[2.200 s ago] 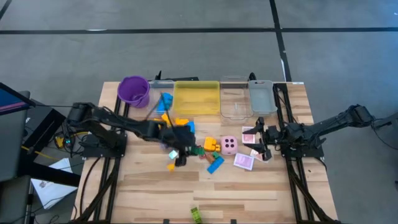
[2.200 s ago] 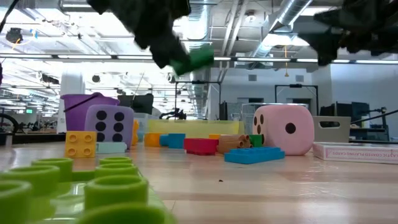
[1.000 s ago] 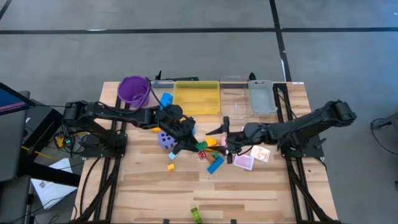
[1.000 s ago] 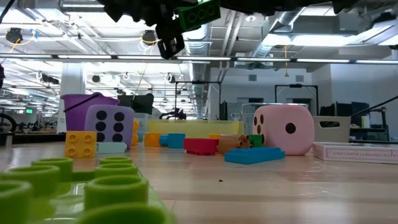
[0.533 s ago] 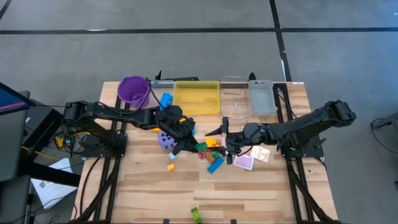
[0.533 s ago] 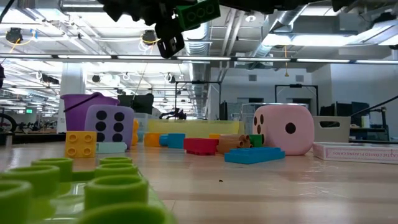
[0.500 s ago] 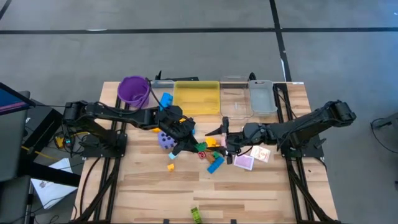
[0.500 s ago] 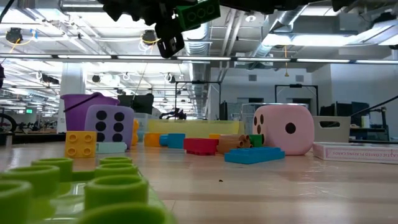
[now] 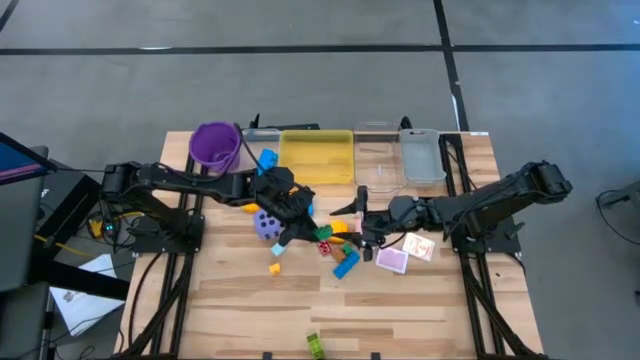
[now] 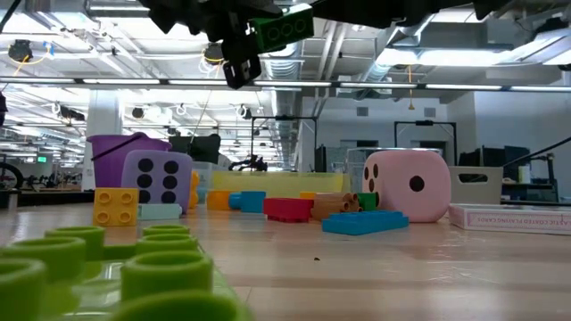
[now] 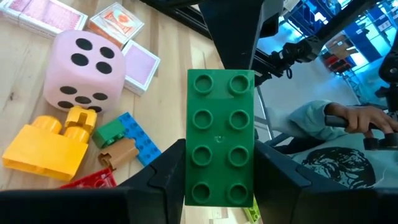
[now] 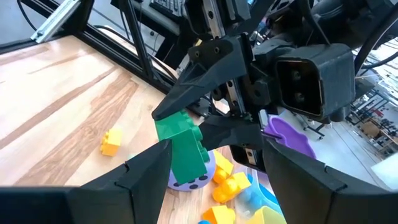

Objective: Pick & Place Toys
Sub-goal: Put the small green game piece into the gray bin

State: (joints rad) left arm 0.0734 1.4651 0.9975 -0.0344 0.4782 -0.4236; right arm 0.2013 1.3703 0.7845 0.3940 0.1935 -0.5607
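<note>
While the green block [image 11: 220, 138] is clamped in the left gripper [image 9: 297, 229] above the toy pile, right gripper [image 9: 362, 222] held opposite, jaws apart, seemingly around the block's far end, pink die [image 11: 83, 70] left on the table [image 9: 400, 310].

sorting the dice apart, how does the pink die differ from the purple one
Colour: the pink die is pale pink; the purple die is lilac.
Place: in the high view the pink die sits by the pink cards, mostly hidden under the right arm; the purple die lies in the open below the left arm.
Neighbours: a blue block lies before the pink die, a yellow block before the purple.
Both rest on the table with black dots.
</note>
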